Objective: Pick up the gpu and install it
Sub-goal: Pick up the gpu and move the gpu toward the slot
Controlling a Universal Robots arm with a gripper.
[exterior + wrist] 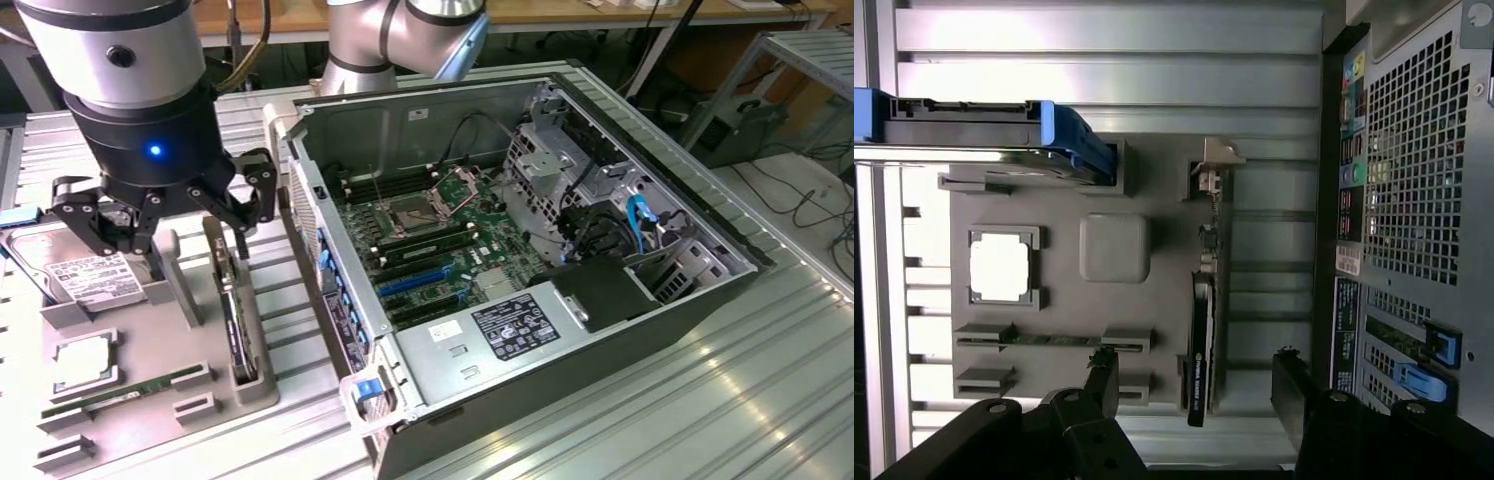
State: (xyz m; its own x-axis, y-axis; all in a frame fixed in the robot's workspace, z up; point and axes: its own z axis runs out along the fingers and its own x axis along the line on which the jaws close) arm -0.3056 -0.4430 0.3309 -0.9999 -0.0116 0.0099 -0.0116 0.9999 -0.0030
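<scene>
Ribbed metal tabletop (694, 400) runs under everything, with workbenches and cables behind it. On it lies a grey parts tray (174, 400), and the gpu (236, 320) stands on its long edge in a slot along the tray side nearest the computer case (667, 330). In the wrist view the gpu (1204, 330) shows edge-on, a thin dark card with its black cooler on one face and its silver bracket (1212, 165) at the far end.

The gripper (180, 240) hangs over the tray with its fingers spread wide and nothing between them in a grip. In the wrist view the gripper (1194, 365) straddles the near end of the card, one dark finger on each side with a gap to the card.

Elsewhere in the tray sit a hard drive (80, 270), a square processor (83, 358) and a long memory stick (127, 392). Just beside the tray, to the exterior view's right, the case lies open on its side, showing the green motherboard (441, 240).
</scene>
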